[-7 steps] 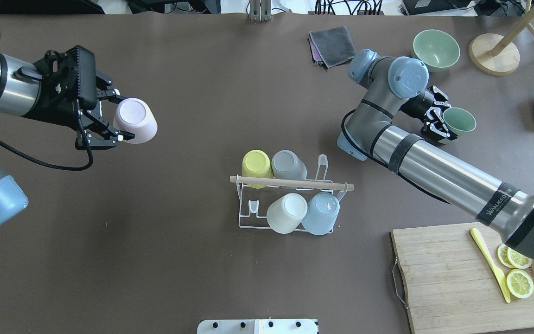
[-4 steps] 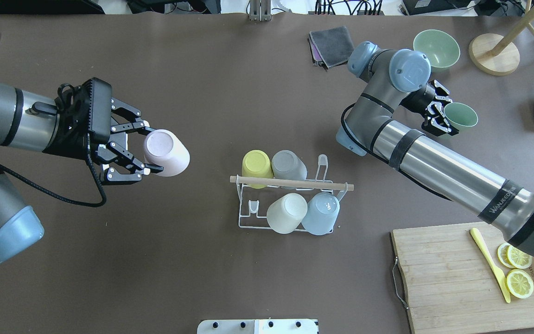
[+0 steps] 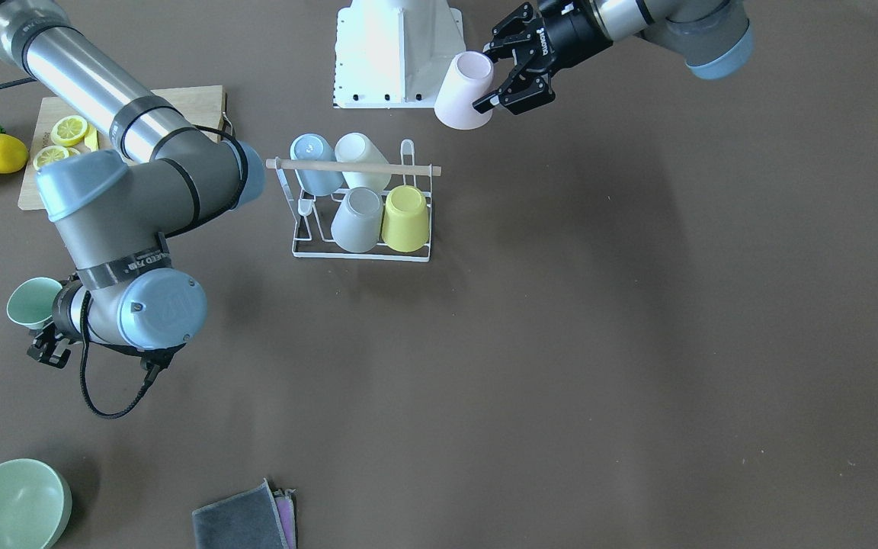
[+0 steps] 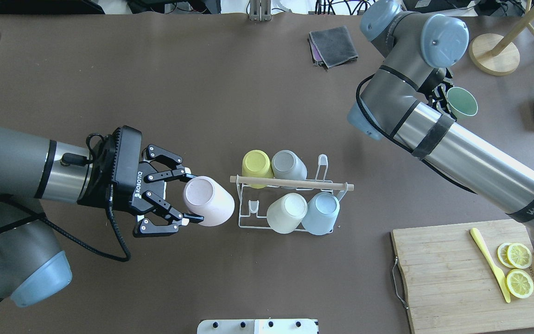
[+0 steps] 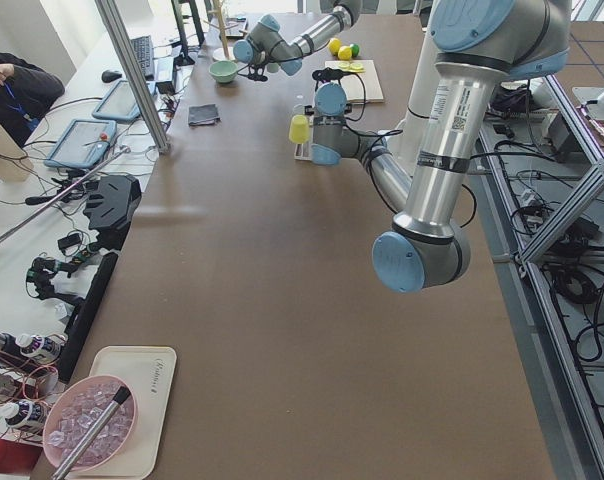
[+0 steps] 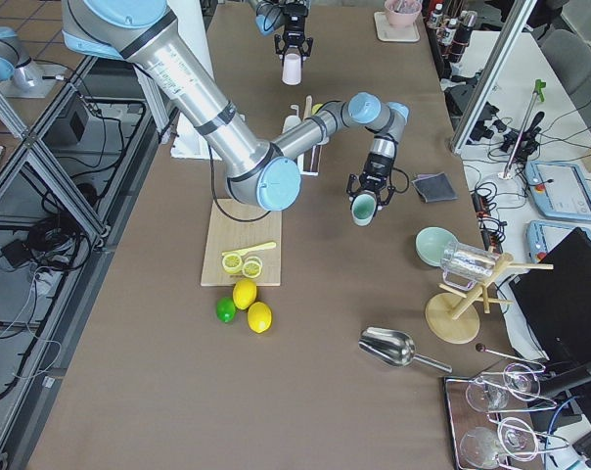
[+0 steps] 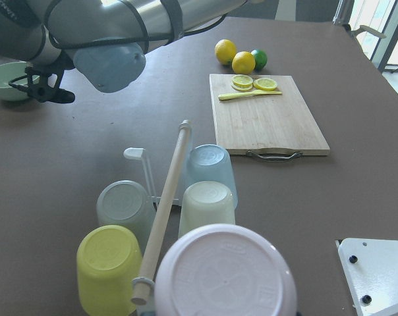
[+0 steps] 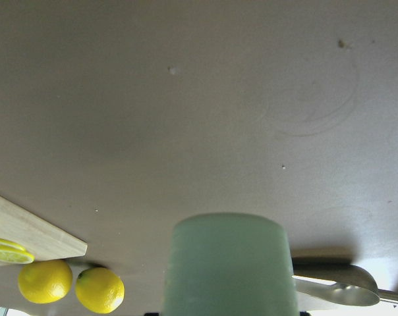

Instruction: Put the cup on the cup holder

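Overhead: the left pincer (image 4: 187, 198) grips a pink cup (image 4: 209, 200), bottom up, just beside the cup holder (image 4: 290, 184), which carries four cups (image 4: 287, 212) on the worktop (image 4: 248, 93). Front-facing: the right pincer (image 3: 49, 335), partly hidden by its wrist (image 3: 157, 305), apparently clasps a green cup (image 3: 33, 302), well apart.

My left end effector (image 4: 187, 197) clamps the pink cup (image 4: 209, 200), wrist slanted downward; my right end effector (image 4: 444, 98) grips the green cup (image 4: 462, 101).
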Controlling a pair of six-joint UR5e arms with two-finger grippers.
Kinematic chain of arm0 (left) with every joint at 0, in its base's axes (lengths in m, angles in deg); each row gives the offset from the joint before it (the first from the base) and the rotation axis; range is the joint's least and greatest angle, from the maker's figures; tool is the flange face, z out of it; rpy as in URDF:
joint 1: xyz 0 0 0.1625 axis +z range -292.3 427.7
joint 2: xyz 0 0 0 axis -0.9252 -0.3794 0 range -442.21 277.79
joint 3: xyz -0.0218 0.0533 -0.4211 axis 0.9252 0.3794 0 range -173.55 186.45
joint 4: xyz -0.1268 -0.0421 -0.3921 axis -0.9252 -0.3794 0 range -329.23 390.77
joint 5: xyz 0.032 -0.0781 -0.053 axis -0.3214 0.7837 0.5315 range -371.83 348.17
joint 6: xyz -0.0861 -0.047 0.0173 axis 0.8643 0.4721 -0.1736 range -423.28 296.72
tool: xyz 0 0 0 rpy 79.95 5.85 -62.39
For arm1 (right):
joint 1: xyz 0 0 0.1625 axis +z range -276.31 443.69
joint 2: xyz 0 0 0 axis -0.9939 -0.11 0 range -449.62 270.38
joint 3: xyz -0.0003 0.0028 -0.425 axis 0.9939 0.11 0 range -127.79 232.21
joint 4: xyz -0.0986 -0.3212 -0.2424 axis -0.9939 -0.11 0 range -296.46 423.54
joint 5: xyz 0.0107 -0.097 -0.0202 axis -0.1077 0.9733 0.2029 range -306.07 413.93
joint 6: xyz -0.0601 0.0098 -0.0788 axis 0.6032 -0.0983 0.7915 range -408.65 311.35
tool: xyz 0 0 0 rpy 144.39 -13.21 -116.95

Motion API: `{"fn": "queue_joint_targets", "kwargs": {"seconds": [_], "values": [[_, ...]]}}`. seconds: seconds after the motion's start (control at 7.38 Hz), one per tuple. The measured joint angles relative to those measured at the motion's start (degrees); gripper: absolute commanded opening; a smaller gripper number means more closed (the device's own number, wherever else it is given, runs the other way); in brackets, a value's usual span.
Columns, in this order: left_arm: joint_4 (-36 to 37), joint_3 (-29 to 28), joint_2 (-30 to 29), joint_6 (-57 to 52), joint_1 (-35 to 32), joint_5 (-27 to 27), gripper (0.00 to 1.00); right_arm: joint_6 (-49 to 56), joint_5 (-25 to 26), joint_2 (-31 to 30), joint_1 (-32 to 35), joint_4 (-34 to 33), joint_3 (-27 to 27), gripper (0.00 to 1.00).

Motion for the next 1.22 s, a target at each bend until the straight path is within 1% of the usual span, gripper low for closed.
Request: {"fn": "queue_joint_targets", "kwargs": {"seconds": [0.14,0.27,0.54,0.68,0.81,0.95,1.08,1.22], "values": [[-0.1,-1.2,-1.2,0.2,1.7,-2.0,0.0,-0.3,-4.3,-0.3,1.4,1.1,-4.2,0.19],[-0.1,-3.0,-3.1,0.2,2.6,-3.9,0.0,-0.4,-8.4,-0.6,2.5,3.9,-7.1,0.19],[-0.1,-6.0,-6.7,-0.1,3.1,-7.4,0.0,-1.4,-18.1,-1.5,4.6,12.3,-11.4,0.19],[0.0,-6.9,-7.5,-0.5,3.5,-8.6,0.0,-4.0,-22.4,-2.4,5.6,15.4,-14.6,0.19],[0.0,-7.5,-7.8,-1.3,4.3,-9.4,0.0,-8.6,-25.7,-4.0,6.1,18.6,-19.0,0.19],[0.0,-7.6,-7.9,-1.8,4.9,-9.8,0.0,-13.7,-28.4,-6.2,6.2,23.7,-22.4,0.16],[0.0,-7.7,-7.9,-2.1,5.4,-10.0,0.0,-19.3,-31.1,-8.9,6.1,31.9,-24.1,0.16],[0.0,-7.8,-7.7,-2.2,5.7,-10.1,0.0,-23.9,-33.1,-12.1,6.1,41.3,-24.6,0.11]]}}
